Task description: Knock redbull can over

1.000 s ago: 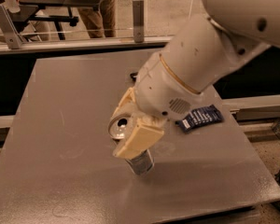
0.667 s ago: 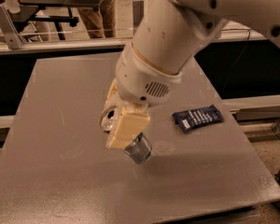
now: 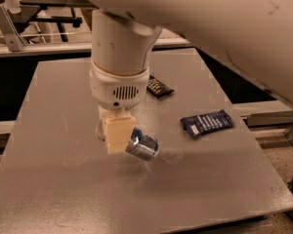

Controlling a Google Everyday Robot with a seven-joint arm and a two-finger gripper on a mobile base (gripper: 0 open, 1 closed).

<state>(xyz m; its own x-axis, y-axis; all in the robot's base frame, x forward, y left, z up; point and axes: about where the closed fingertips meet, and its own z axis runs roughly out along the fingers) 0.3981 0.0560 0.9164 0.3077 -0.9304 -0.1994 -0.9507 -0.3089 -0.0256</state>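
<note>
The slim silver metal redbull can (image 3: 142, 144) leans between the cream gripper's fingers, its top tipped leftward. I cannot tell whether the gripper is open or closed.

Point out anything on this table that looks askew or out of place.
The redbull can is tipped steeply over near the middle of the table, between the low-hanging gripper's fingers. Whether it lies fully flat is unclear. The blue wrapper and black wrapper lie flat, nothing odd.
</note>
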